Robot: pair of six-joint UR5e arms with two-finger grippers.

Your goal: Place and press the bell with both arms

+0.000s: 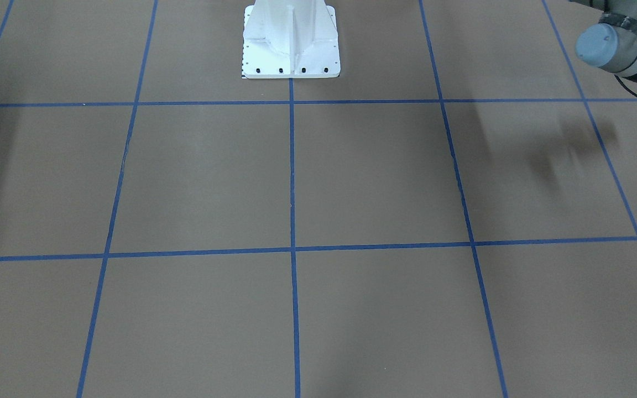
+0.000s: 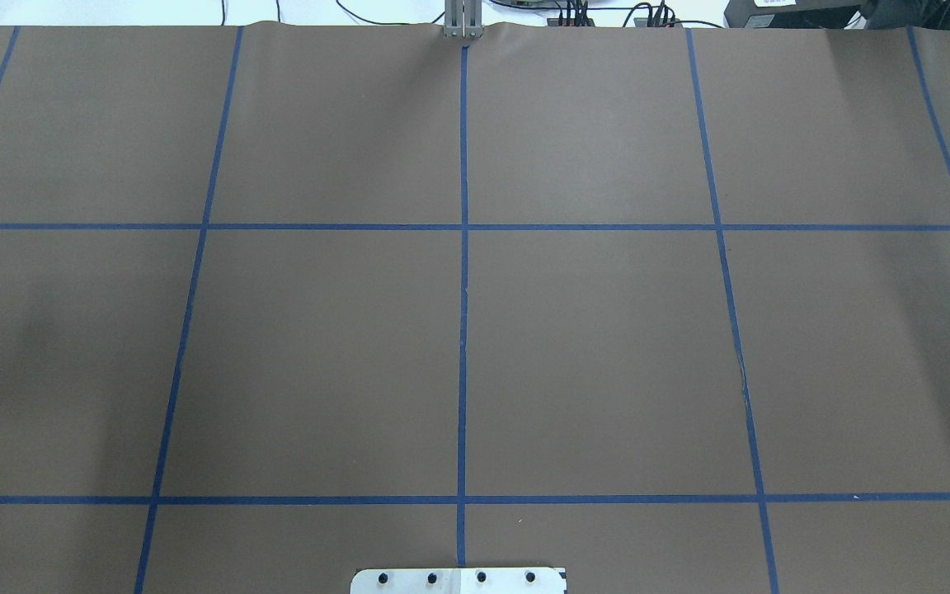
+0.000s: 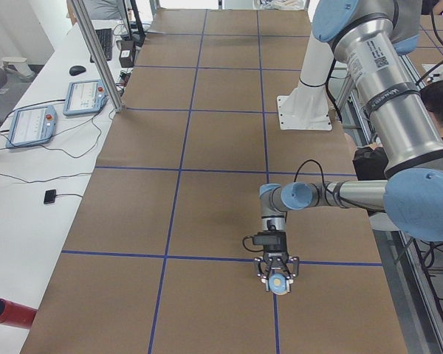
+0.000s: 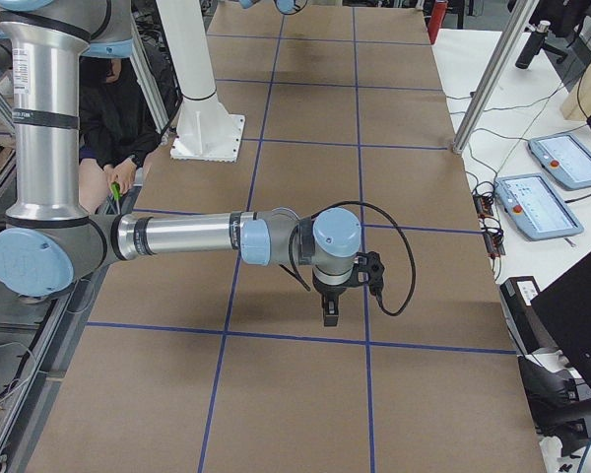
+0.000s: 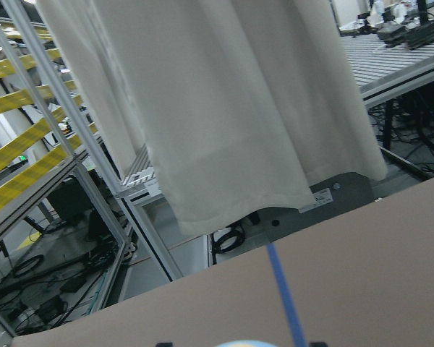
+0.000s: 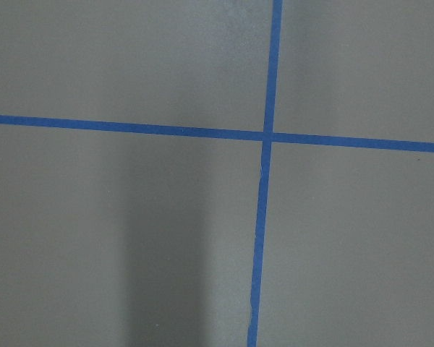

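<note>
In the exterior left view my near left arm reaches over the brown table, and its gripper [image 3: 278, 277] points nearly sideways, shut on the light-blue bell [image 3: 279, 284] just above a blue tape line. The bell's top [image 5: 239, 344] peeks in at the bottom edge of the left wrist view, between two dark fingertips. The left wrist joint [image 1: 609, 47] shows at the front-facing view's top right corner. In the exterior right view my near right arm stretches across the table with its gripper [image 4: 328, 313] pointing down. I cannot tell whether it is open. The right wrist view shows only a tape crossing [image 6: 266, 136].
The white pedestal base [image 1: 291, 44] stands at the robot's side of the table [image 2: 318, 346]. A white side bench with control pendants [image 3: 29, 122] and a red cylinder [image 3: 6, 313] lies beyond the far edge. A seated person [image 4: 118, 118] is behind the robot.
</note>
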